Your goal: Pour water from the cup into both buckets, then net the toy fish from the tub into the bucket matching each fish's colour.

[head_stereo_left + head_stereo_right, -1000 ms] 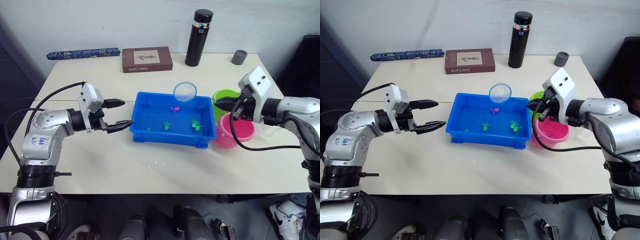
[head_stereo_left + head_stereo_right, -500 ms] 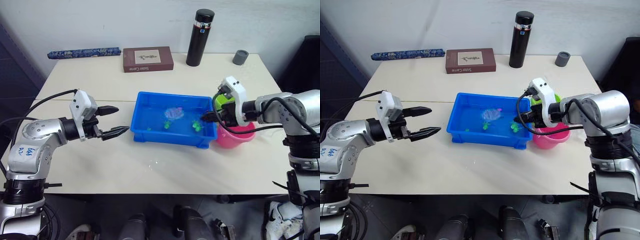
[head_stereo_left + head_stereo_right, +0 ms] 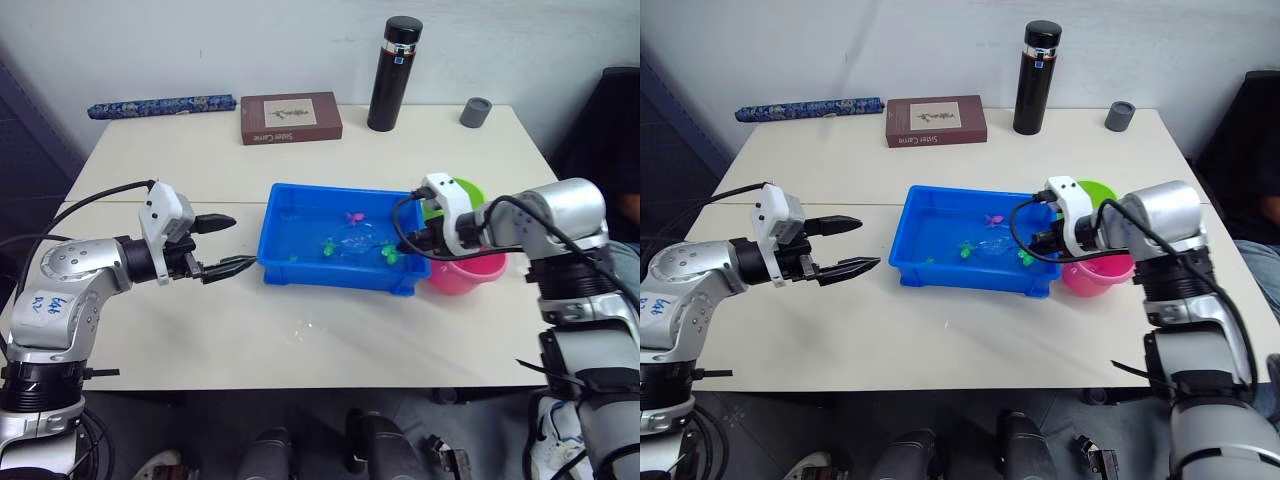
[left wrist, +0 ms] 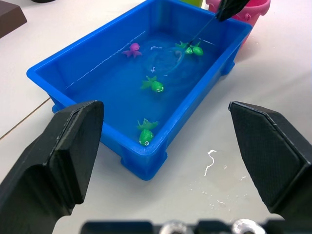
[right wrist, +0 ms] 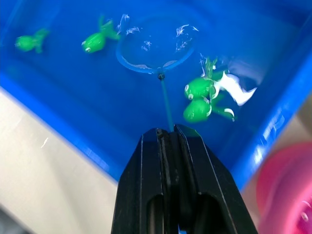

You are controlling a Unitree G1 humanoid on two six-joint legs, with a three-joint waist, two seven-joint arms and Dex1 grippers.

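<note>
Now right gripper (image 5: 168, 134) pinching net (image 5: 152, 46) by thin handle at tub (image 3: 290, 272) end nearest buckets; hoop dipped in tub water, two green fish (image 5: 199, 100) just beside hoop, another green fish (image 5: 95, 41) close on hoop's other side. Pink fish (image 3: 352, 215) near tub's far wall. Pink bucket (image 3: 470, 272) touching tub's end, green bucket (image 3: 1102, 190) behind it. Left gripper (image 3: 222, 245) fingers spread, empty, hovering just off tub's opposite end

Both arms have silver-grey metal shells with black joints. White camera blocks sit on the wrists. Black cables loop along each forearm. Fingers are black, pointed. Blue handwriting marks the left upper arm.
</note>
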